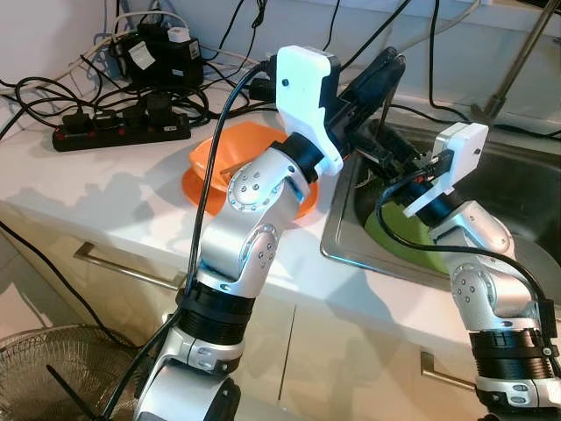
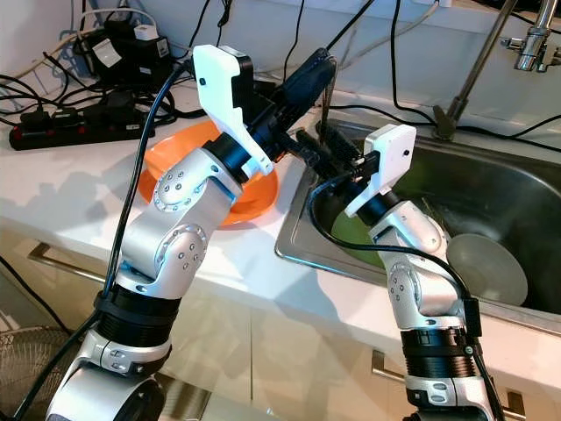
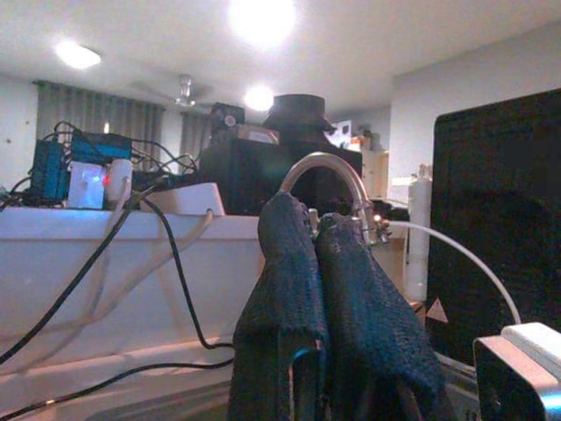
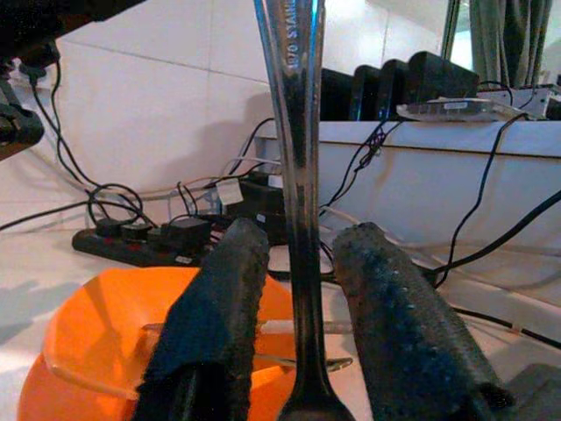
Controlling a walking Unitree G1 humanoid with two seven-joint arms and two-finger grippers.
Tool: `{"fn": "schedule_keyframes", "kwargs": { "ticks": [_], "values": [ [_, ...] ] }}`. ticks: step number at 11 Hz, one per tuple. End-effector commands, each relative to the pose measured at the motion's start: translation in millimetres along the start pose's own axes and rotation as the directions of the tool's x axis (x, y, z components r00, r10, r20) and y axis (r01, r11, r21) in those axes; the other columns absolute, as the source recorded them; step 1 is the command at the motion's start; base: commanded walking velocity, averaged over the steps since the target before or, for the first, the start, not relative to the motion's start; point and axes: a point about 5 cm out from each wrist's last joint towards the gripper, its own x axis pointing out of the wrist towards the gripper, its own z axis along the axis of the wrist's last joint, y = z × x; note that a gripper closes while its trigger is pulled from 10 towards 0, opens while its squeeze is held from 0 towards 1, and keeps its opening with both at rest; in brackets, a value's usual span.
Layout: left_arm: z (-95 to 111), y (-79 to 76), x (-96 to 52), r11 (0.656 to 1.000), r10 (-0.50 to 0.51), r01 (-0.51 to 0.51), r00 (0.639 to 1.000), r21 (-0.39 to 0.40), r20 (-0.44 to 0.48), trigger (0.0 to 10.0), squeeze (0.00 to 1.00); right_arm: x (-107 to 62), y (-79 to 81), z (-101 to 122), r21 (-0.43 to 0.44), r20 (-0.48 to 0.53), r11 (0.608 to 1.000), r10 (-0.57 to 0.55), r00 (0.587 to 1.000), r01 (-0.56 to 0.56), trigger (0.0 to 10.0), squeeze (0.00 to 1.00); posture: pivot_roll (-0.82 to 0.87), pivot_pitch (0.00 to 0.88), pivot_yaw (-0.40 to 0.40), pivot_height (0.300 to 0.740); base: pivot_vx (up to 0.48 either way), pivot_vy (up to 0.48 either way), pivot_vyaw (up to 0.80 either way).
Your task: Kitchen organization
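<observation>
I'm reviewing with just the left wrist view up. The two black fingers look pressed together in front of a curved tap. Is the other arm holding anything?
Observer: No. The right pincer is open around a metal utensil, whose stem stands upright between the fingers.
Operator: Where is that pincer?
Observer: Above the left edge of the sink, close beside the left pincer.
Operator: Anything in the sink itself?
Observer: A green plate lies under the right arm, with a pale bowl further to the right.
</observation>
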Motion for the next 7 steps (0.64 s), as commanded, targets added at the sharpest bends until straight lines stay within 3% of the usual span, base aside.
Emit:
{"fn": "schedule_keyframes", "kwargs": {
  "ticks": [1,7],
  "values": [
    [3.9,-4.2,0.6,1.0,-0.006,0.007,1.0,-0.014,0.021,10.0,0.0,2.6,-2.5,2.2,-0.009,0.01,1.0,-0.016,1.0,0.016,0.0,0.0,0.18,0.01,-0.027,0.74,0.0,0.0,0.0],
    [1.2,-3.7,0.7,1.0,0.006,-0.006,1.0,-0.004,0.01,10.0,0.0,2.8,-4.9,1.0,-0.009,0.008,0.999,-0.036,0.999,0.036,0.0,0.0,0.18,0.012,-0.028,0.74,0.0,0.0,0.0]
  ]
}}
